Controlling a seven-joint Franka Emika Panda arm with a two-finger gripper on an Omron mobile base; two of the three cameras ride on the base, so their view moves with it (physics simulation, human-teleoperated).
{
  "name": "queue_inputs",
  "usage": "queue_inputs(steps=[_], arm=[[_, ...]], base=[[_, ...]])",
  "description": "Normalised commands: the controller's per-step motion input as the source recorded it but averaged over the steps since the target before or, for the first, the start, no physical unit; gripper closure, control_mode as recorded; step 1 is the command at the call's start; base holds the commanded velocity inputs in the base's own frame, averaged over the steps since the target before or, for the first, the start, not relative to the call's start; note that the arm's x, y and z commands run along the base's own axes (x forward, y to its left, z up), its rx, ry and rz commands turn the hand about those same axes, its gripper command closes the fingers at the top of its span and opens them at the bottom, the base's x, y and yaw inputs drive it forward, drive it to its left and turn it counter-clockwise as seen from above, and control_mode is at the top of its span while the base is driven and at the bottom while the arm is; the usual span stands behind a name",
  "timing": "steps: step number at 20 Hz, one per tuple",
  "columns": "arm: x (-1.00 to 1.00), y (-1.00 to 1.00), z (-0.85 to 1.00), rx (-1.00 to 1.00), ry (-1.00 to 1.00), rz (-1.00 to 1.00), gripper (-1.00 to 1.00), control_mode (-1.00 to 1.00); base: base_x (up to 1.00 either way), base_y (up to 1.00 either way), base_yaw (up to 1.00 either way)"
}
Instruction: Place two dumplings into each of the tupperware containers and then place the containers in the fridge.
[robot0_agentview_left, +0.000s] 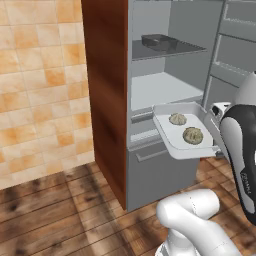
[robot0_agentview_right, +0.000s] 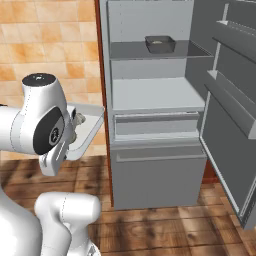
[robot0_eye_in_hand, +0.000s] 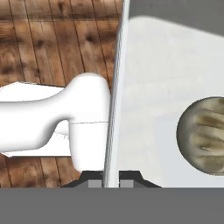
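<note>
The white tupperware container (robot0_agentview_left: 168, 134) hangs in the air in front of the open fridge (robot0_agentview_left: 165, 89), level with its lower shelf. Two dumplings (robot0_agentview_left: 178, 119) (robot0_agentview_left: 192, 135) lie in it. My gripper (robot0_eye_in_hand: 111, 182) is shut on the container's thin rim (robot0_eye_in_hand: 114, 109), at the tray's right end in the left base view. One dumpling (robot0_eye_in_hand: 204, 135) sits close to the fingers. The dark grey tupperware container (robot0_agentview_right: 160, 44) stands on the fridge's upper shelf with something pale inside. In the right base view my arm hides most of the white container (robot0_agentview_right: 90, 122).
The fridge door (robot0_agentview_right: 227, 125) stands open to the right, with shelf rails on its inside. A drawer (robot0_agentview_right: 157, 125) sits under the lower shelf (robot0_agentview_right: 155, 95). A tall wooden panel (robot0_agentview_left: 106, 100) flanks the fridge on the left, beside a tiled wall (robot0_agentview_left: 40, 85). Wooden floor lies below.
</note>
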Motion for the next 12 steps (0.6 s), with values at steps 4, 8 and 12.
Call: queue_inputs(steps=[4,8,12], arm=[[0.00,0.00,0.00,0.00,0.00,0.00,1.00,1.00],[0.00,0.00,0.00,0.00,0.00,0.00,1.00,1.00],[0.00,0.00,0.00,0.00,0.00,0.00,1.00,1.00]], base=[[0.34,-0.48,0.34],[0.36,-0.45,0.20],[0.88,-0.66,0.25]])
